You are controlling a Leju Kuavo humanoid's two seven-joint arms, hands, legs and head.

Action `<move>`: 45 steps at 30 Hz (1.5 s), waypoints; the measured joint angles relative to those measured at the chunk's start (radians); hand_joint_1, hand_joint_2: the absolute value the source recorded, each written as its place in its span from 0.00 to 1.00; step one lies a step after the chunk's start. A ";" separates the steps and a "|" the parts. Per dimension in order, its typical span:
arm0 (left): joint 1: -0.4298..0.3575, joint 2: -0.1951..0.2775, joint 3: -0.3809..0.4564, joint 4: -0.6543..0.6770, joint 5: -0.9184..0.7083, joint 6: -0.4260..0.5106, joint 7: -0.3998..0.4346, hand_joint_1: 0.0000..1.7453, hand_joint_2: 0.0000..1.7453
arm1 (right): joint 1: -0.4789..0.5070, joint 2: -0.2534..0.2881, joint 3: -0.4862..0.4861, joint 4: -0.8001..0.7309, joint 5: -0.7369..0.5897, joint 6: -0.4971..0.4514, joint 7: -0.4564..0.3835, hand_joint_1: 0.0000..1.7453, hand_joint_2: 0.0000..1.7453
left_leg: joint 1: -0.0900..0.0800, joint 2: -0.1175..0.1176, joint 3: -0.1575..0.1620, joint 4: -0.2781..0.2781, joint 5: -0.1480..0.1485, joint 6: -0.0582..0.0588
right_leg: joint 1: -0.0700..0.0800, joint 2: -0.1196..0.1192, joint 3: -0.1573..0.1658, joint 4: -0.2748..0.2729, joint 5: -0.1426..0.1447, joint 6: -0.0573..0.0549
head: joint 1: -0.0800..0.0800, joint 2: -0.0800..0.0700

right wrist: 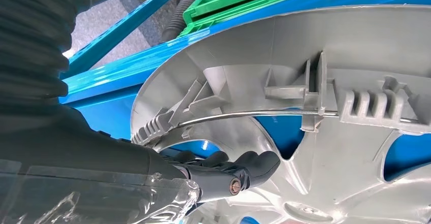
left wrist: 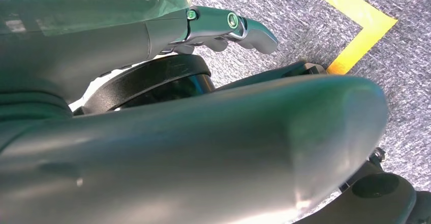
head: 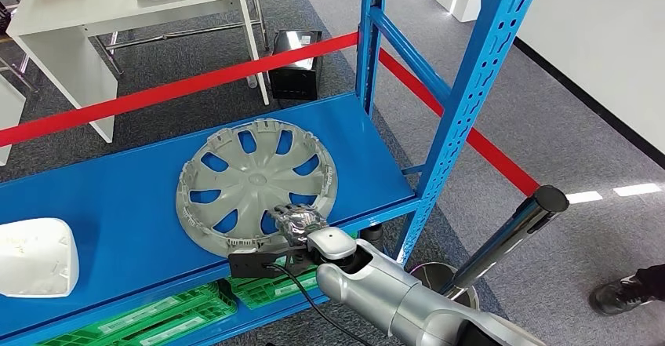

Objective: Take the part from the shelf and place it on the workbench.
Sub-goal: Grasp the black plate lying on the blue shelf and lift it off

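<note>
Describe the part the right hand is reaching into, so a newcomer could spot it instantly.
Find the blue shelf. Near its front edge lies a grey hubcap, inner side up, with the right hand on its rim. Its round, spoked shape sets it apart from the smooth white part beside it.

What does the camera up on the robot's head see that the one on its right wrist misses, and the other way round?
Head view alone: the whole grey wheel cover lying flat on the blue shelf, a white part beside it, red tape and a white table behind. Right wrist view alone: the cover's inner clips and wire ring up close. Both: the right hand reaching in at the cover's near rim, and the green crate below.
</note>
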 joint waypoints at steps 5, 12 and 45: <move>0.000 0.000 0.000 0.000 0.001 0.001 0.000 0.00 0.00 | -0.001 0.000 0.000 0.000 -0.011 0.001 0.001 1.00 1.00 | 0.000 0.000 0.000 0.000 0.000 0.000 | 0.000 0.000 0.000 0.000 0.000 0.000 | 0.000 0.000; 0.000 0.000 0.000 0.000 0.004 0.002 -0.001 0.00 0.00 | -0.010 0.000 -0.001 0.000 -0.040 0.001 0.004 1.00 1.00 | 0.000 0.000 0.002 0.000 0.000 0.000 | 0.000 0.000 0.002 0.000 0.000 0.000 | 0.000 0.000; 0.003 0.000 0.001 -0.001 0.022 0.012 -0.011 0.00 0.00 | -0.009 -0.024 -0.034 -0.015 -0.161 -0.199 -0.044 1.00 1.00 | 0.000 0.000 0.002 0.000 -0.001 0.001 | 0.000 0.000 0.003 0.000 -0.002 0.001 | -0.001 0.000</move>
